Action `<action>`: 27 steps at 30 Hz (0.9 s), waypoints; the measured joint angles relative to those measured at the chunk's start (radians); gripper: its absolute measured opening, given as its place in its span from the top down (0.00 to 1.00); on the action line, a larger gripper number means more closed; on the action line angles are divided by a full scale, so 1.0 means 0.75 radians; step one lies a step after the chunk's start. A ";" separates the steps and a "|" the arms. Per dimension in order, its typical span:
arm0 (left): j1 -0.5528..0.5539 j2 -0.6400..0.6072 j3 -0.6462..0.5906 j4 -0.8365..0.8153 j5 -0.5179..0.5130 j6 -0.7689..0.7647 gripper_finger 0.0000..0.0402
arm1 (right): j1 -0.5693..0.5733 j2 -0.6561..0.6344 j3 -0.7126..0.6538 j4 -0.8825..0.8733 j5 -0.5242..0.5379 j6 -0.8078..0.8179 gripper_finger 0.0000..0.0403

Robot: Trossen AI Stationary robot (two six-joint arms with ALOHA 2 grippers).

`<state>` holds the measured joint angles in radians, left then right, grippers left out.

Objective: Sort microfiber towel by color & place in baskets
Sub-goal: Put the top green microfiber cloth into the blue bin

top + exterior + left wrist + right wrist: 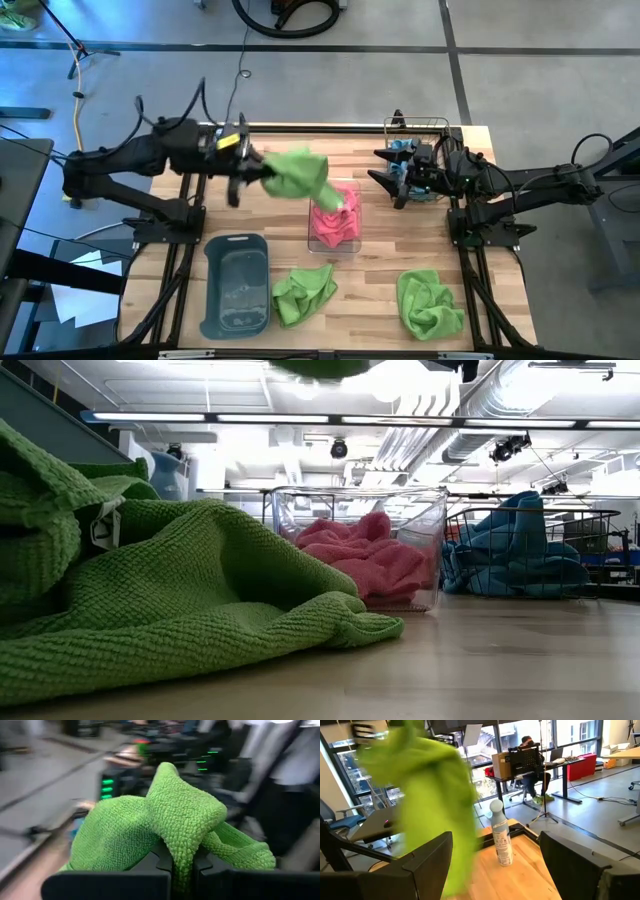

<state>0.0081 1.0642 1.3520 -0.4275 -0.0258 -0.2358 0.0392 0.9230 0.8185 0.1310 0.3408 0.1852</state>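
Left gripper [248,166] clamped on lime green towel [298,172], carried high over worktop [380,300] centre, likely bound for grey tub [237,285] at near-left edge. Clear bin [334,222] mid-worktop holds pink towels [335,226]; wire basket [418,128] far-right corner. Right gripper [385,178] waits beside basket, fingers spread, empty. Two green towels [303,293] along near edge.
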 joint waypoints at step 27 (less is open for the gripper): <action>-0.836 -0.048 -0.076 -0.750 0.011 -0.857 1.00 | 0.000 -0.001 0.000 -0.030 0.140 0.175 0.27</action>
<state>-0.6189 1.0284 1.2948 -0.9903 -0.0175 -0.8786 0.0395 0.9226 0.8185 0.1083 0.4461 0.3168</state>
